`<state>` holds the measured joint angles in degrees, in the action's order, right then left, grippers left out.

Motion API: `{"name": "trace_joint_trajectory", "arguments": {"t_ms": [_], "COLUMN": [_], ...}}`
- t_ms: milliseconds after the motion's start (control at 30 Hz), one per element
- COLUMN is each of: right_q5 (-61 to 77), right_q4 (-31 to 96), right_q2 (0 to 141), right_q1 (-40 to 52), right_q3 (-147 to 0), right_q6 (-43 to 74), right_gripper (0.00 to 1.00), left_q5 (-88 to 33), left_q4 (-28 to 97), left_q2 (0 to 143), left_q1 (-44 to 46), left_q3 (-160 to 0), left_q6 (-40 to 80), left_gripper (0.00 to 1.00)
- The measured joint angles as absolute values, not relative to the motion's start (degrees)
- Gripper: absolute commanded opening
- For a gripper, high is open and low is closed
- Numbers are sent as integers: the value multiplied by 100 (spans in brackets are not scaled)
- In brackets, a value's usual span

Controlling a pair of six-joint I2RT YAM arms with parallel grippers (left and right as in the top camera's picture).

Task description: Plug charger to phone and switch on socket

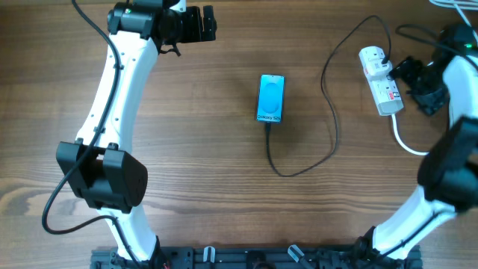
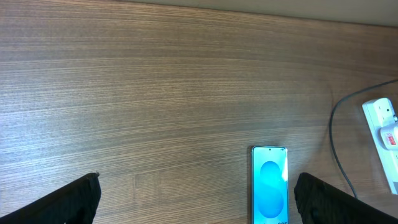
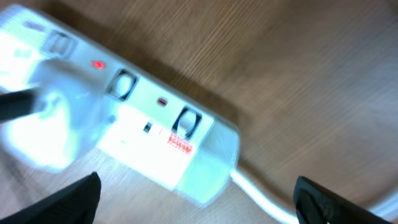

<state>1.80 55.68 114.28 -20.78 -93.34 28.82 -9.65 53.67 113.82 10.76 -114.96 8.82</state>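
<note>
— So, overhead: where do things lie?
— Phone (image 1: 270, 98) sits mid-tabletop (image 1: 209, 149); charger (image 1: 269, 146) loops from its near edge to the socket (image 1: 379, 82) at right.
— Left wrist view?
— Left end effector (image 2: 196, 193) is released, grasping nothing; phone lies just ahead.
— Right wrist view?
— Right end effector (image 3: 197, 193) is released; fingers are spread above the blurred socket.

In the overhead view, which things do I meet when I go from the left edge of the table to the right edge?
First the left gripper, then the phone, the socket, and last the right gripper. I leave out the charger cable, because it stretches from the phone to the socket.
</note>
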Motion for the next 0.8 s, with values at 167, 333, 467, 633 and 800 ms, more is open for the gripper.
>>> {"name": "trace_joint_trajectory", "arguments": {"t_ms": [167,333,467,633,800], "right_q5": [-23,-134,-379,-631,-729], "right_q4": [6423,6611,6281,5867,5616], "right_q2": [9896,8792,7507,5972,4525], "right_q1": [-2067,-1529,-642,-480,-480], "right_q3": [-9336,-9122,-8272,-7231,-6307], "right_q6": [2978,2995,2995,2995,2995], "right_gripper": [100,100,100,100,100], "left_q5": [-963,-958,-947,-939,-923], "left_q4": [5371,5374,5380,5367,5369], "left_q2": [11382,11382,11382,11382,11382], "left_q1": [1076,1076,1076,1076,1076], "left_q3": [-11496,-11496,-11496,-11496,-11496], "left_q6": [882,882,882,882,882], "left_gripper": [100,100,100,100,100]}}
